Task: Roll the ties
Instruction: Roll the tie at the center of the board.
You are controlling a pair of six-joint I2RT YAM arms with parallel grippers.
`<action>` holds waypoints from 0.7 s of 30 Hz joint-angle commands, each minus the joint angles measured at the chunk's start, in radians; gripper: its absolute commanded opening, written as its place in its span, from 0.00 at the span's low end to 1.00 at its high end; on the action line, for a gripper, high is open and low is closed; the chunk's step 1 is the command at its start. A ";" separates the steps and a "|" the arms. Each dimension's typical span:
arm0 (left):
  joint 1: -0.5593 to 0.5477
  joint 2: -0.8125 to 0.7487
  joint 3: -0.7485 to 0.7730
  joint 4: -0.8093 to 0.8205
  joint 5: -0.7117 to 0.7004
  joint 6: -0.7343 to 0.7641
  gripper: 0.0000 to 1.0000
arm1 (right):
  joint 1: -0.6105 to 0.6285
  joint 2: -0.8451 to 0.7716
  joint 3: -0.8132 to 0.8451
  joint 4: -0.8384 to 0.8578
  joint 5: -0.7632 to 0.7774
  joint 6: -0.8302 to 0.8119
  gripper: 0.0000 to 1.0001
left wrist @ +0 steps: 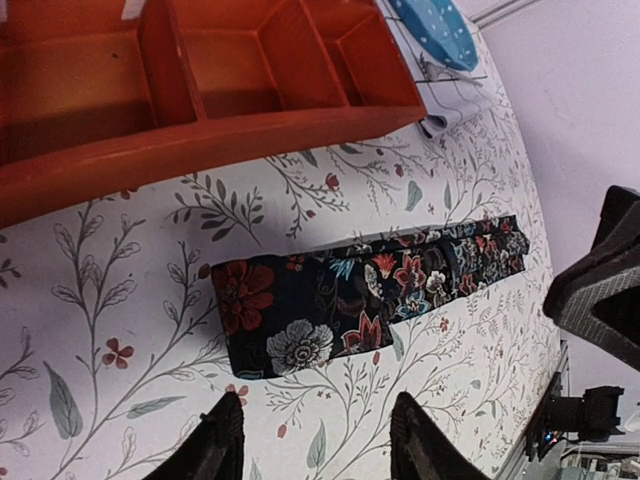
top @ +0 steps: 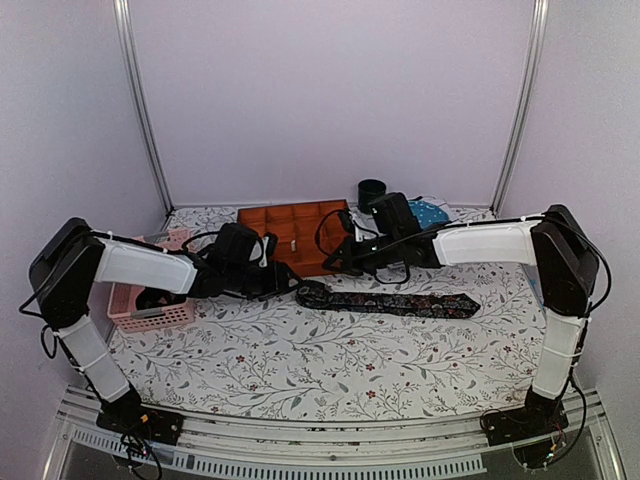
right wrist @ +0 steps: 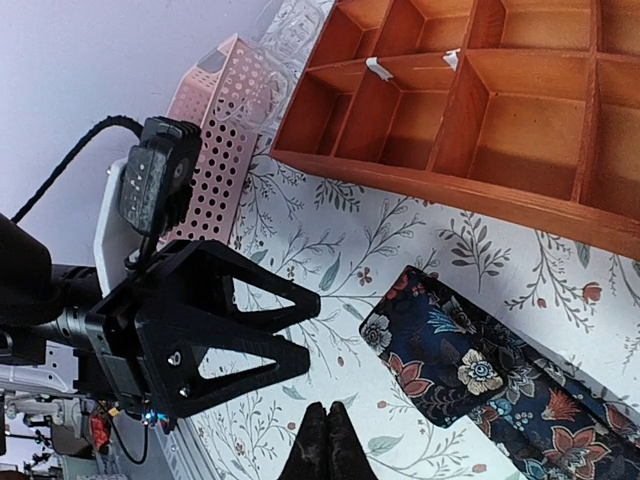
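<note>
One dark floral tie [top: 390, 301] lies flat across the middle of the table, with its pointed end to the right and its left end folded over blunt. My left gripper [top: 290, 283] is open and empty just left of that folded end. In the left wrist view the tie [left wrist: 330, 305] lies just beyond my open left gripper [left wrist: 318, 440]. My right gripper [top: 335, 262] is shut and empty, above the table between the tray and the tie's left end. The right wrist view shows its closed tips [right wrist: 328, 445], the folded tie end [right wrist: 450, 360], and the left gripper [right wrist: 250, 330].
An orange wooden tray [top: 270, 222] with several compartments stands behind the tie. A pink perforated basket [top: 150, 312] sits at the left under the left arm. A dark cup [top: 372, 190] and a blue dotted item [top: 430, 212] are at the back right.
</note>
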 commanded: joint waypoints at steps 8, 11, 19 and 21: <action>0.025 0.119 0.084 0.045 0.067 -0.042 0.39 | -0.001 0.190 -0.004 0.119 -0.020 0.151 0.00; 0.030 0.132 0.085 0.044 0.055 -0.045 0.39 | -0.002 0.222 0.016 0.100 -0.017 0.152 0.00; 0.029 0.084 0.071 0.065 0.033 -0.034 0.14 | -0.001 0.277 0.010 0.092 -0.017 0.159 0.00; 0.025 0.086 0.085 0.065 0.054 -0.026 0.06 | -0.002 0.285 0.006 0.093 -0.017 0.161 0.00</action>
